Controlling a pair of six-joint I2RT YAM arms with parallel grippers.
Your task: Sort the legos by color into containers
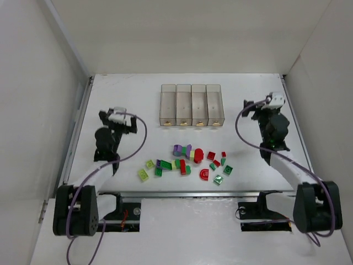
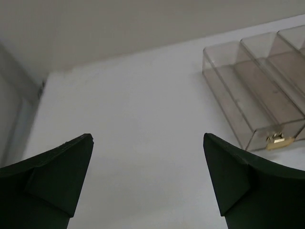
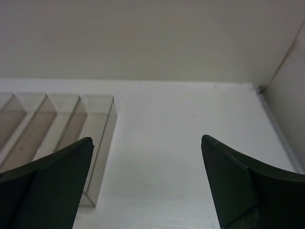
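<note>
Evidently sorting had not begun. The left end effector [image 1: 118, 124] and right end effector [image 1: 265, 110] hung with fingers wide apart, gripping nothing. The containers [image 1: 192, 104] stood empty between them, and the legos [image 1: 190, 161] lay scattered on the table [image 1: 127, 91] behind both. Next, one probably needed to descend over a single brick.

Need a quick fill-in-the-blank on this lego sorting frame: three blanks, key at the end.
1. The containers form a row of ____ clear bins.
2. The legos lie loose on the table, with ____ of them in a bin yet.
3. The left gripper and right gripper both stand ____, holding nothing.
Missing words: four; none; open.
</note>
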